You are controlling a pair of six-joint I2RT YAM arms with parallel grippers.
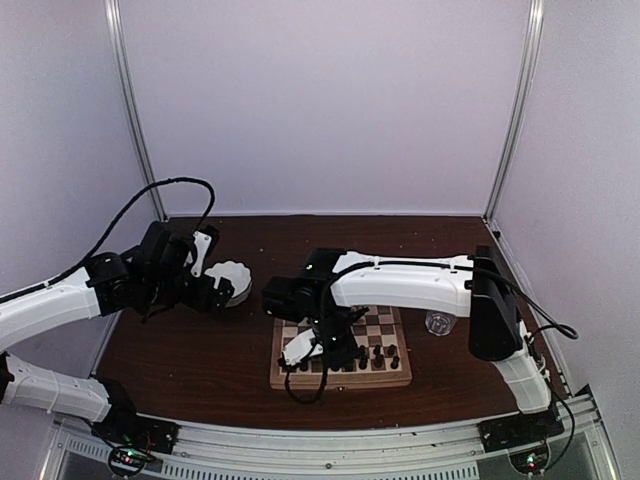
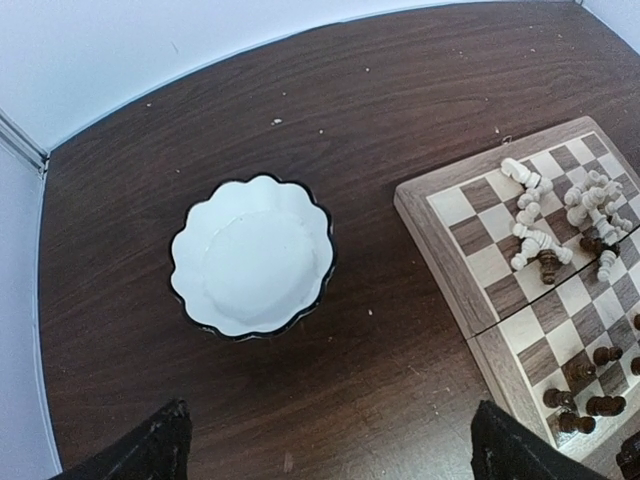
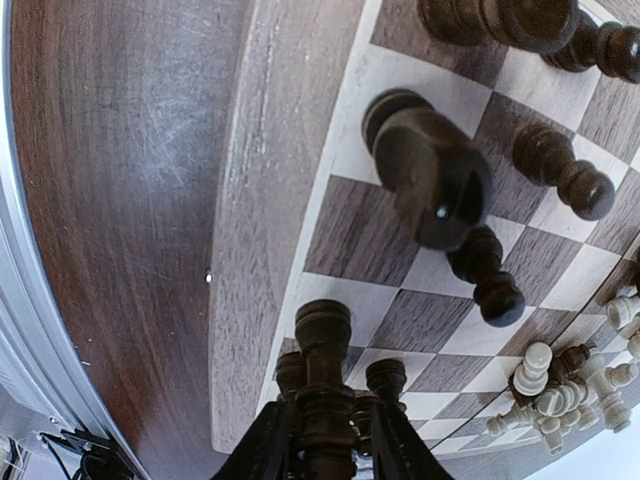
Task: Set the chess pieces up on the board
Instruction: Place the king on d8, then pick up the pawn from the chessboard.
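Observation:
The board [image 1: 390,378] lies at the table's near middle and also shows in the left wrist view [image 2: 440,255] and the right wrist view [image 3: 262,200]. My right gripper [image 3: 330,432] is shut on a dark chess piece [image 3: 325,345] and holds it upright over the board's edge squares, by two other dark pieces [image 3: 386,378]. More dark pieces [image 3: 430,170] stand nearby, and cream pieces [image 3: 560,395] lie heaped. In the top view this gripper [image 1: 335,348] is over the board's left part. My left gripper [image 2: 330,455] is open and empty, above bare table near the bowl.
A white scalloped bowl [image 2: 252,255] stands empty left of the board, also in the top view [image 1: 232,282]. A clear glass [image 1: 438,322] stands right of the board. Cream pieces [image 2: 540,215] and dark pieces [image 2: 590,385] are scattered on the board.

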